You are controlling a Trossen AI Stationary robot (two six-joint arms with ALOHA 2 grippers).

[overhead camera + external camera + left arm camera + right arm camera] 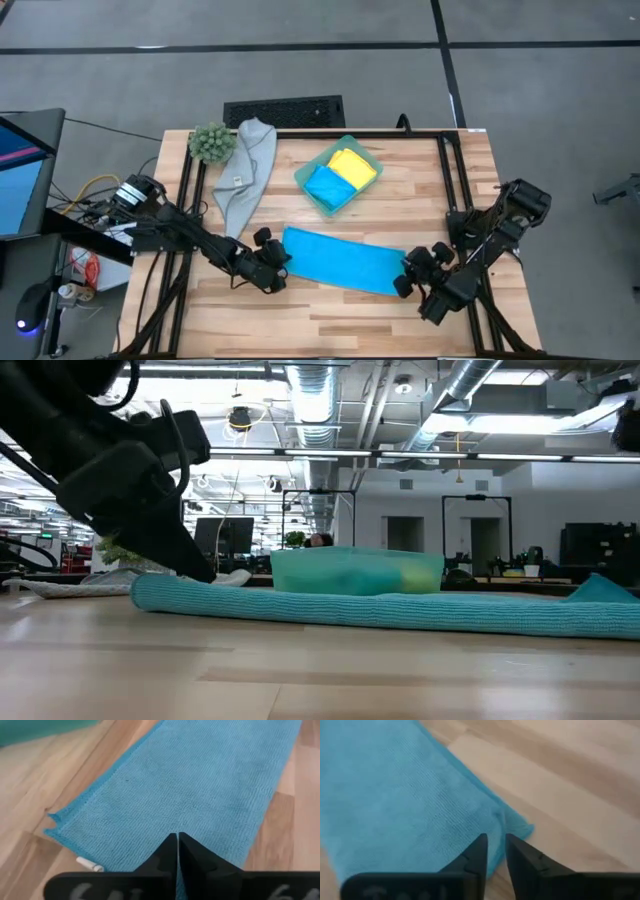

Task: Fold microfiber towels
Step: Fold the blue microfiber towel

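A sky-blue towel lies as a long folded strip on the wooden counter, just in front of the teal-green tray, which serves as the landmark here. The left gripper sits at the strip's end on the tray's left side; in the left wrist view its fingers are pressed together with nothing caught between them. The right gripper is at the strip's opposite end, on the tray's right side; its fingers stand a narrow gap apart over the towel's corner, and whether they grip the cloth cannot be told.

Inside the tray rest 2 folded towels, a yellow towel and a second blue towel, touching each other. A grey towel with a small tag lies limp on the counter left of the tray, and a fuzzy green plant ball sits beside the grey towel's far end, further left of the tray.
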